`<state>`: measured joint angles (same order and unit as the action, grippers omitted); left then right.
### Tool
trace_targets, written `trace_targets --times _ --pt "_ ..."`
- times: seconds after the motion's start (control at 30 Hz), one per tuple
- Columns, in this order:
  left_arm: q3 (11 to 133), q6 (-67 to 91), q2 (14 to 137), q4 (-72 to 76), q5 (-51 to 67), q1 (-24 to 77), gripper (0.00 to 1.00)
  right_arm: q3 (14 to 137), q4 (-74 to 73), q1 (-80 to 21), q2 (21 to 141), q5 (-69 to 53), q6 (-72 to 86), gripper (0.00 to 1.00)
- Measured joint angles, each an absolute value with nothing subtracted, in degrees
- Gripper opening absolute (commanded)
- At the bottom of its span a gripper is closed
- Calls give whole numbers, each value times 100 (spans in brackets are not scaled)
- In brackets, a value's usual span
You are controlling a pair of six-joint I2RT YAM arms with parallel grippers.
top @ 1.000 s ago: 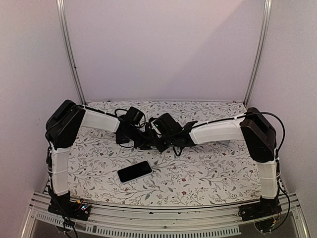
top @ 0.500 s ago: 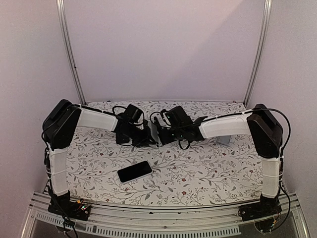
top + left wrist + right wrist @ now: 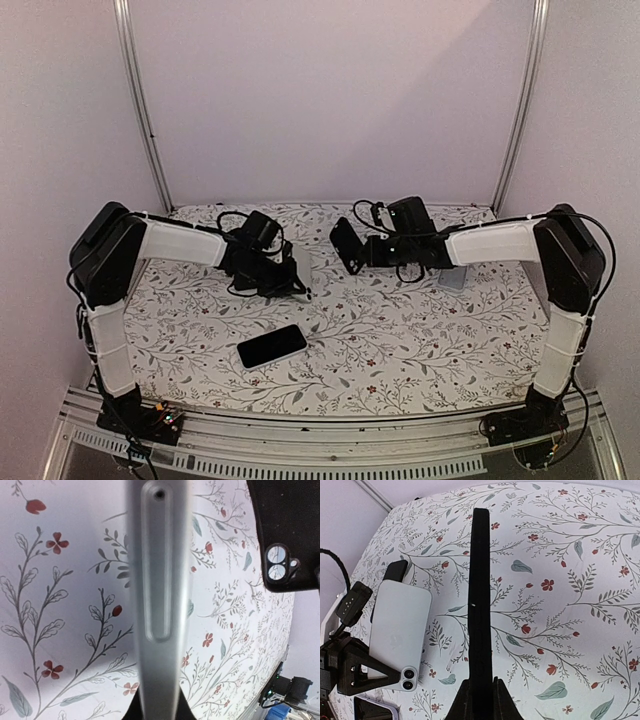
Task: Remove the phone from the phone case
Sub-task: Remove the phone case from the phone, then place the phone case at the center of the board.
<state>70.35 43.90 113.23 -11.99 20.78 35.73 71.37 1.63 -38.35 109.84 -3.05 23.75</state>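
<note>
Both arms have pulled apart since a second ago, when they met at the table's middle; the case is now off the phone. Left fingers (image 3: pixel 290 282) are pressed onto the silver phone (image 3: pixel 400 630), held above the left-centre of the table (image 3: pixel 400 340), seen edge-on in the left wrist view. Right fingers (image 3: pixel 358 250) pinch the black phone case (image 3: pixel 346 243), held upright, well apart from the phone. A second, dark phone (image 3: pixel 272 345) lies flat near the front edge.

The phone (image 3: pixel 159 605), edge-on and close, is blurred, its top end cut off.
</note>
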Motion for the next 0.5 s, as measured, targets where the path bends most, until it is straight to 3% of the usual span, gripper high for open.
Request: trace_targets --times 0.5 --pt "7035 4215 11122 -1232 2062 3573 0 4781 1341 -2200 9913 -1284 3859 0"
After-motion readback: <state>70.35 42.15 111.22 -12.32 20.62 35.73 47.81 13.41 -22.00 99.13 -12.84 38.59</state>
